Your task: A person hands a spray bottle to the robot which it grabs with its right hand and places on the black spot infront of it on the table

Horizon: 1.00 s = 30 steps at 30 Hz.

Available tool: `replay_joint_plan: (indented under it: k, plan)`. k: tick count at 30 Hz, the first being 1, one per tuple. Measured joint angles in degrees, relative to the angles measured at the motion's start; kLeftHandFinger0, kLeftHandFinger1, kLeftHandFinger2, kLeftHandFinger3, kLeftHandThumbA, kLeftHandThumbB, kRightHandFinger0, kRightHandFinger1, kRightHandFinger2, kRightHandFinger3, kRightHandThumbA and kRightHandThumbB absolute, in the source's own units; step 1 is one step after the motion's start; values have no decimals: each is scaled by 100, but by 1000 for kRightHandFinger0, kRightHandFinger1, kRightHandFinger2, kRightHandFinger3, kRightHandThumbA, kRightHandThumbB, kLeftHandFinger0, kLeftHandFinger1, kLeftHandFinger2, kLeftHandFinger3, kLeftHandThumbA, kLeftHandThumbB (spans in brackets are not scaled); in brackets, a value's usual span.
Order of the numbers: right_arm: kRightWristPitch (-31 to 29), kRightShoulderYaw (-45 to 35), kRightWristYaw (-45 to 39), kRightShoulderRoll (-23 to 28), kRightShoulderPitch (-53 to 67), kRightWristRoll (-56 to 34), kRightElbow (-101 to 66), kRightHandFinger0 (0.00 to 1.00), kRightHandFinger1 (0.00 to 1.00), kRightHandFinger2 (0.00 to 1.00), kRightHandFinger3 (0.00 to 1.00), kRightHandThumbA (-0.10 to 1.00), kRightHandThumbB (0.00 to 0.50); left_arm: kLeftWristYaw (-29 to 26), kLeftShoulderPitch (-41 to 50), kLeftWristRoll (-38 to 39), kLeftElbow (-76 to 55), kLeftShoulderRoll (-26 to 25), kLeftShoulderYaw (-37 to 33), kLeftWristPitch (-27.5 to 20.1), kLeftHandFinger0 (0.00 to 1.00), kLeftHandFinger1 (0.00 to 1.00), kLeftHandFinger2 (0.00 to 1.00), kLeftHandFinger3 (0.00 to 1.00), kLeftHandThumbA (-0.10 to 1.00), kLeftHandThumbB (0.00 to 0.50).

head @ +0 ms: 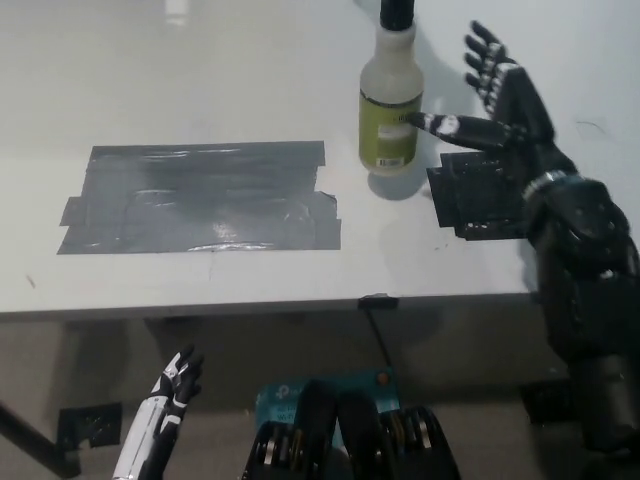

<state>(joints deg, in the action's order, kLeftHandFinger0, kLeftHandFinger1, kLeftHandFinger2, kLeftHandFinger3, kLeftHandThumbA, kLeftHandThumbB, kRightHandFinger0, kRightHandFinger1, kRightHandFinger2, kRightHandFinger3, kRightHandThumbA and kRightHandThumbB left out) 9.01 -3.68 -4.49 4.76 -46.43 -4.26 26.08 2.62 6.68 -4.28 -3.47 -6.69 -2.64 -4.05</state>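
A pale translucent spray bottle (pixel 390 105) with a yellow-green label and black top hangs upright over the white table, its shadow beneath it. The holder above it is cut off by the picture's top edge. My black right hand (pixel 495 95) is raised over the table just right of the bottle, open, fingers spread, thumb reaching toward the bottle's label without closing on it. The black spot (pixel 478 200) lies under my right wrist, partly hidden by the arm. My white left hand (pixel 170 390) rests low, below the table's front edge.
A wide patch of grey tape (pixel 200 198) covers the table's left middle. The white table (pixel 300 270) ends in a front edge across the picture's middle. A small white glare of light shows on the table at the picture's top edge.
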Motion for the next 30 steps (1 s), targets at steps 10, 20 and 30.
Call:
replay_joint_plan:
  k: [10, 20, 30]
  plan:
    - [64, 75, 140, -328, -735, 39, 810, 1000, 1000, 1000, 1000, 1000, 500, 1, -60, -1, -47, 4, 2, 12, 1000, 1000, 1000, 1000, 977, 17]
    - [62, 306, 256, -405, -791, 180, 1257, 1000, 1000, 1000, 1000, 1000, 500, 2, -73, 0, -70, 1, 4, 14, 1000, 1000, 1000, 1000, 959, 0]
    - [62, 420, 251, -397, -812, 279, 1509, 1000, 1000, 1000, 1000, 1000, 491, 2, -164, 3, -111, 2, 7, 37, 1000, 1000, 1000, 1000, 962, 28]
